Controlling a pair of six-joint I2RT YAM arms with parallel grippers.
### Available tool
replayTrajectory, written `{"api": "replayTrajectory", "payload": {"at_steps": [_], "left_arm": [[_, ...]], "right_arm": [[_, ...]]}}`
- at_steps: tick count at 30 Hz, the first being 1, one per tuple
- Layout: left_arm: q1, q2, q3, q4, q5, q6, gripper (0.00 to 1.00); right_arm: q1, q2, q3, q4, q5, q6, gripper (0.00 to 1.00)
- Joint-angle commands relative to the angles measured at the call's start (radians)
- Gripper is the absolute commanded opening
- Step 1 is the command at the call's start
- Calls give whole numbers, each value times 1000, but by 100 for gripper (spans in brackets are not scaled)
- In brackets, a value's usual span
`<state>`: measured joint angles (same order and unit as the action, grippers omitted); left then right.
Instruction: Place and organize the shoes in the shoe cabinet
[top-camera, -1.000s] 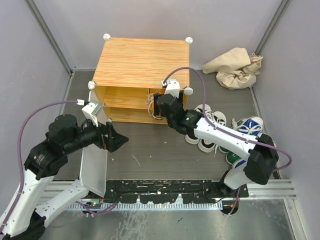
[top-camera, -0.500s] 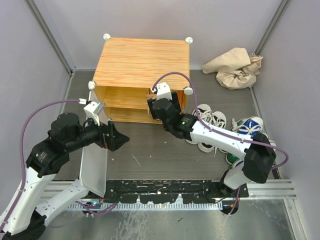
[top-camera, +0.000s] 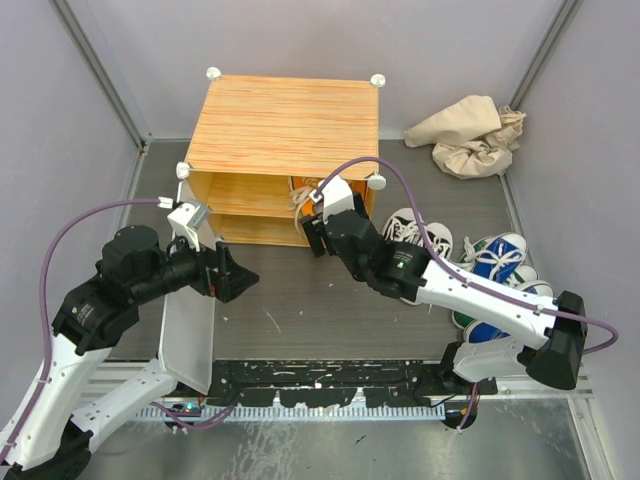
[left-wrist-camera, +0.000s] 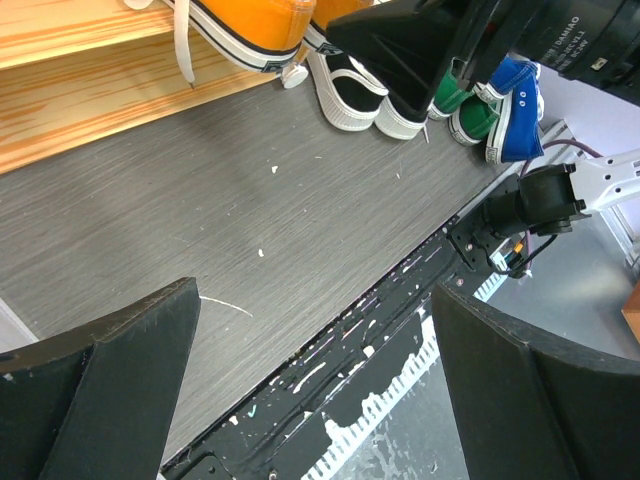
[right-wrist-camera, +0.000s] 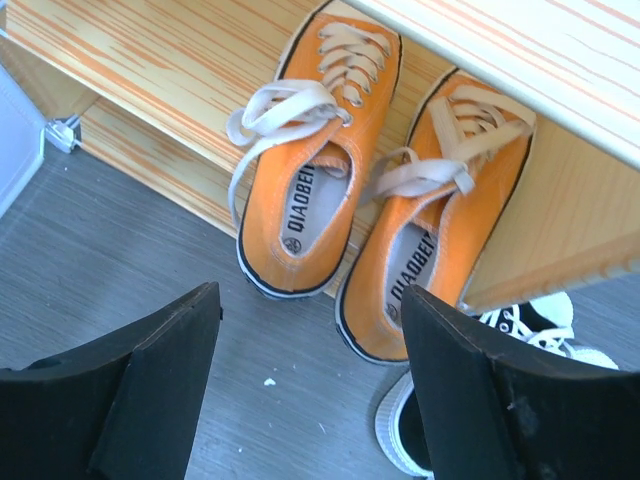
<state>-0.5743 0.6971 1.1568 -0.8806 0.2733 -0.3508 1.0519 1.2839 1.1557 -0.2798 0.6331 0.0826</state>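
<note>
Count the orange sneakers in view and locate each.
2. One orange sneaker sits in the cabinet, heel overhanging; its mate lies beside it. Others may be hidden.

The boxy shoe cabinet with an orange wood-grain top (top-camera: 285, 125) stands at the back of the dark grey desk (top-camera: 300, 300), left of centre. Its white front door (top-camera: 190, 345) is open off the front left corner and reaches toward the near edge. Inside, at the right end, the orange lace-up sneakers (right-wrist-camera: 300, 200) lie side by side, toes inward, heels overhanging the board's front edge. Right of the cabinet on the desk sit the white-and-black sneakers (top-camera: 428, 235), the blue white-toed sneakers (top-camera: 500, 255) farther right, and the green white-toed sneakers (left-wrist-camera: 452, 112) between them. A crumpled beige cloth bag (top-camera: 470, 135) lies behind, in the back right corner.
</note>
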Motion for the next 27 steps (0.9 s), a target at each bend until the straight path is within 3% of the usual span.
{"api": "replayTrajectory", "payload": {"at_steps": [1,8,22,25,27], "left_arm": [[-2,-7,4,52,7,9,100],[-2,-12,-7,52,6,4,100],[-2,-32,-16,43,0,22,100],[-2,-38,-20,44,2,21,100],[-2,-42,-22,43,3,21,100]], "right_arm": [[-2,-50,28,-102,17,70,77],[-2,-60,-4,-135,118,260,72],[-3,14,-105,81,323,280,64],[-1,29,-109,104,358,275,54],[-4,36,-107,109,374,275,36]]}}
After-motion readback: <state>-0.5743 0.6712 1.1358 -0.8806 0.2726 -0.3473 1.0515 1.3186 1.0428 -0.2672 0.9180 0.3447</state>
